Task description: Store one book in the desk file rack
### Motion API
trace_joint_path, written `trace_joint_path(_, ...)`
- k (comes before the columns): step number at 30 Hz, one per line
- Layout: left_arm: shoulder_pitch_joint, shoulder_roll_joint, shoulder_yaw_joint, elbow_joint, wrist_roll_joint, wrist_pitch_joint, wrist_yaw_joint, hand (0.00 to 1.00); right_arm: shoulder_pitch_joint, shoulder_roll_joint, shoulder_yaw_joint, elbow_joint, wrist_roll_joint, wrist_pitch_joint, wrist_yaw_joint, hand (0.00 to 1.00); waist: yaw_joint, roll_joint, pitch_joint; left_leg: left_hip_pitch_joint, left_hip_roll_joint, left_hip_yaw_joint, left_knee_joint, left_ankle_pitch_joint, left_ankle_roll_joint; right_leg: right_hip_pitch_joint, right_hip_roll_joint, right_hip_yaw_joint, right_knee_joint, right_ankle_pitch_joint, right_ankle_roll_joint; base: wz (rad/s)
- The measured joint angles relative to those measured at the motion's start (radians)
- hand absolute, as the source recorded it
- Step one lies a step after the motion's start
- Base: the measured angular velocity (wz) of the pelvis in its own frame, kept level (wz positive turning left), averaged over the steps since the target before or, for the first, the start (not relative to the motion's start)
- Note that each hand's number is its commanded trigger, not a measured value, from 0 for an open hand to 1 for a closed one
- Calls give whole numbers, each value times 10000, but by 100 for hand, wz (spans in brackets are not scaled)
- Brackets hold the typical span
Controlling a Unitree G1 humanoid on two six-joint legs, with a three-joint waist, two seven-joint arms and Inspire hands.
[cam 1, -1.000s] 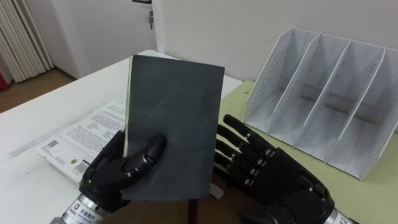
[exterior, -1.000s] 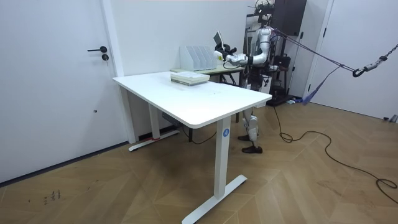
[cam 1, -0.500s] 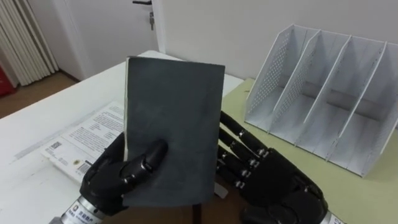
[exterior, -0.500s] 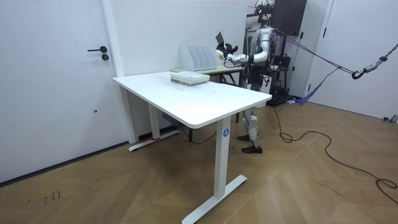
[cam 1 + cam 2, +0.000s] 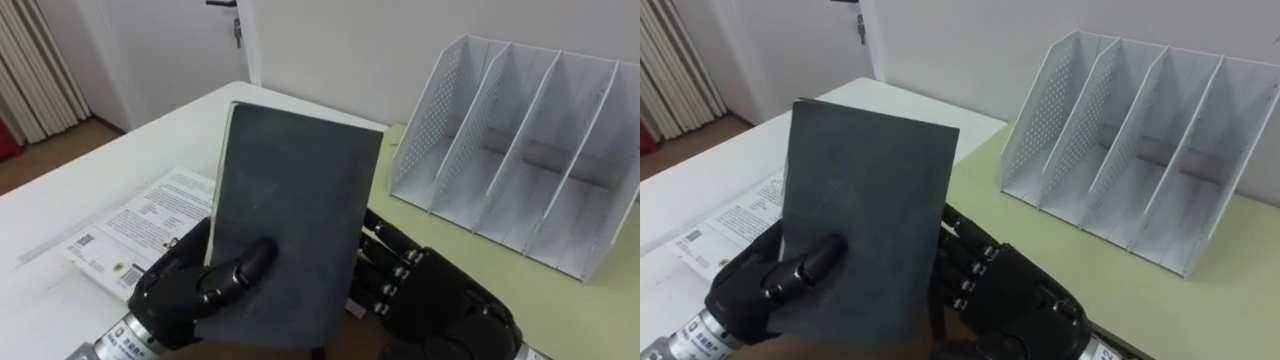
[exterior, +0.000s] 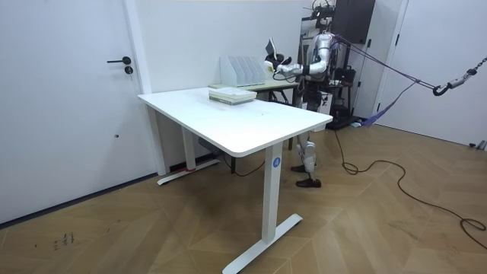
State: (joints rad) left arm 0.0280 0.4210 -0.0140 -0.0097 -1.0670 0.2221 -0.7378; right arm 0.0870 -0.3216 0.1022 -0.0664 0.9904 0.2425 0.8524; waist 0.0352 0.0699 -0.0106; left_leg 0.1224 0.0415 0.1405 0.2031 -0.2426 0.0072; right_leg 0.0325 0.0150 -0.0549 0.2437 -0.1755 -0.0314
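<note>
A dark grey hardcover book is held upright, slightly tilted, in the black left hand, whose thumb is curled over the front cover. The black right hand is laid against the book's back with straight fingers. A white perforated file rack is seen apart on the pale green desk. A white printed book lies flat on the white table.

Black jointed left hand gripped; black jointed right hand lay open beside it.
At 7 o'clock, the left thumb and fingers curled round a dark grey book, wrist low; at 5 o'clock, the right fingers stretched straight toward 10 o'clock.
</note>
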Motion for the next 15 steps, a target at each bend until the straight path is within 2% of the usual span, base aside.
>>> trace_joint_path(6,-232,307,8,-98,410,15,-78,100,70,-77,76,-4,0,0,-6,0,167,4,4,85,2,123,-23,-7,-14,-118,42,209,185,-82,-34,-10)
trace_joint_path(9,-309,309,-2,-102,662,45,-302,100,132,-102,88,-13,-2,12,-7,0,197,0,4,93,-10,135,-25,-7,-14,-137,45,231,193,-81,-35,-1)
trace_joint_path(10,-418,319,1,-101,836,54,-389,100,132,-102,92,-12,-23,13,-15,6,212,-16,11,96,-14,134,-32,-7,-14,-136,44,233,188,-81,-34,0)
trace_joint_path(11,-462,331,1,-101,903,66,-414,100,132,-101,90,-12,-22,13,-15,20,214,-19,12,99,-19,134,-35,-7,-14,-131,44,237,188,-80,-33,0)
trace_joint_path(12,-528,346,0,-101,1015,87,-450,100,144,-152,93,-12,-19,12,-15,27,232,-25,8,117,-20,133,-40,-7,-14,-113,41,236,187,-80,-32,0)
trace_joint_path(13,-570,365,1,-101,1118,103,-545,100,161,-238,109,-13,-20,12,-15,58,236,-30,6,123,-21,132,-41,-7,-14,-98,38,234,177,-79,-32,0)
trace_joint_path(14,-592,372,6,-103,1193,103,-604,100,180,-249,112,-12,-20,14,-15,61,254,-32,6,124,-21,130,-43,-7,-14,-89,38,235,166,-78,-30,0)
trace_joint_path(15,-597,413,5,-101,1248,116,-690,100,239,-296,114,-13,-21,14,-15,100,272,-32,6,129,-20,140,-45,-7,-14,-81,39,240,154,-77,-29,0)
